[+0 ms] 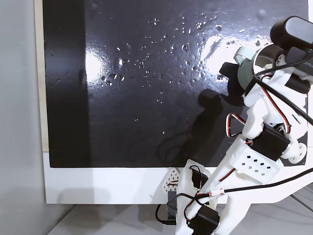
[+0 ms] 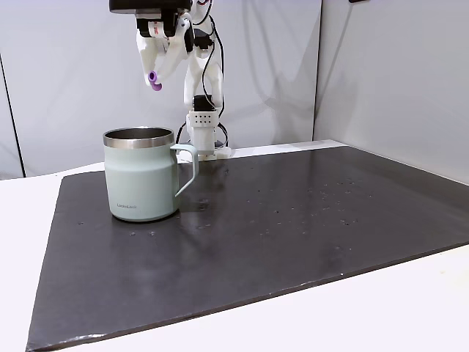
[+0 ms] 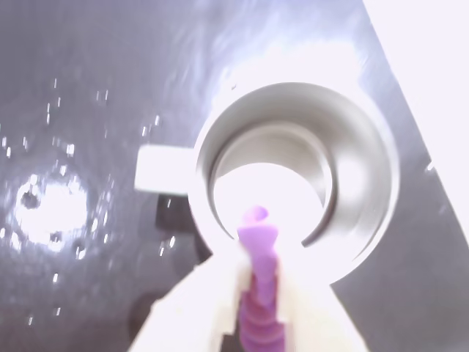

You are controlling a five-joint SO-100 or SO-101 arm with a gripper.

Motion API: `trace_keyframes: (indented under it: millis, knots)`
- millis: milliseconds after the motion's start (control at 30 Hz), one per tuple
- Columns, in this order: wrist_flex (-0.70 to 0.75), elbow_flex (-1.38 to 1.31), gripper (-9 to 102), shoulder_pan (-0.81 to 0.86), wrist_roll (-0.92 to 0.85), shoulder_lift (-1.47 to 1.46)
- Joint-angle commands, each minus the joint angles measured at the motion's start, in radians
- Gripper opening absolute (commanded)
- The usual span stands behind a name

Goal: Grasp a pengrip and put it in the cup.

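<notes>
Clamped on the pengrip, the claw enters the wrist view from six o'clock, its pale fingers either side of the purple ribbed piece, whose tip pokes up over the cup's steel mouth. Beyond it the cup's handle points to nine o'clock over the dark mat. In a fixed view the claw hangs above the cup, pengrip clear of the rim, with the arm behind at twelve o'clock.

Bright light, glare on mat, wrist view blurred
</notes>
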Motion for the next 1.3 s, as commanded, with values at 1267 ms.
trace_keyframes:
  millis: [1267]
  knots:
    - [-0.267,0.138,34,0.067,-0.003,0.011]
